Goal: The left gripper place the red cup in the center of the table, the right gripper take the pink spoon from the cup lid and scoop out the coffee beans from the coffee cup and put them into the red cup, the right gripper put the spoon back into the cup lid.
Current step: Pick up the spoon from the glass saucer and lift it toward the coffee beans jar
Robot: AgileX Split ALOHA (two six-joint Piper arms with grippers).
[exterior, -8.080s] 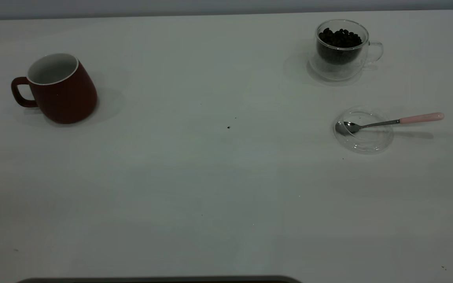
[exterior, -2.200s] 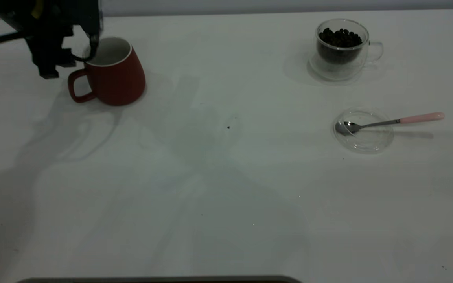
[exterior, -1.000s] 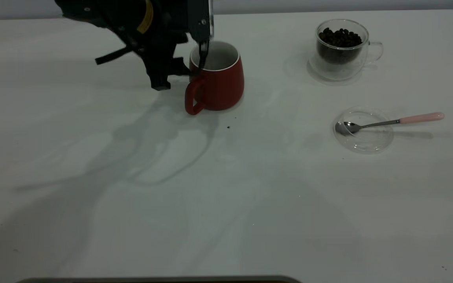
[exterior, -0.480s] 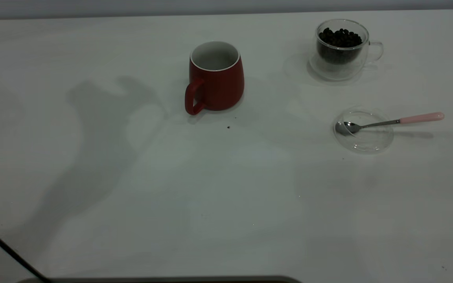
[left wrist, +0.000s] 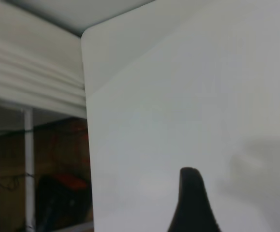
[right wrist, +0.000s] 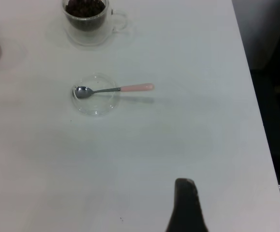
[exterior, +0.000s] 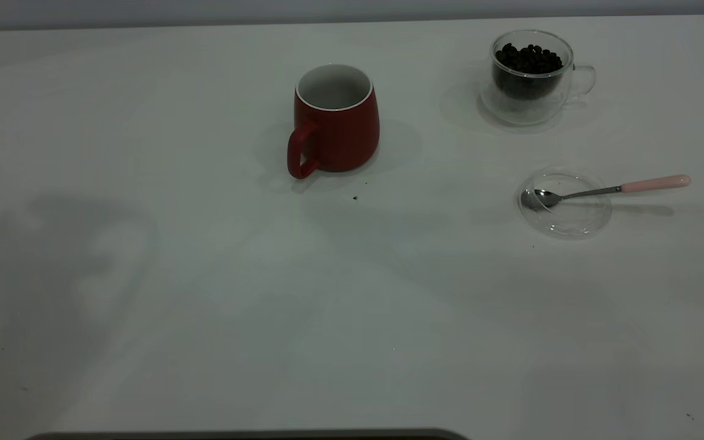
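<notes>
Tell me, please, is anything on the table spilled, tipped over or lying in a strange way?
Nothing stands out. The red cup stands upright near the table's middle, the coffee cup is upright with the coffee beans inside, and the pink spoon rests with its bowl in the cup lid.

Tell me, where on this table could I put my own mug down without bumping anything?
Most of the table is bare: the whole near half and the left side beyond the red cup. The gap between that cup and the cup lid is also free. It is crowded only at the far right, where the coffee cup, lid and pink spoon sit close together.
</notes>
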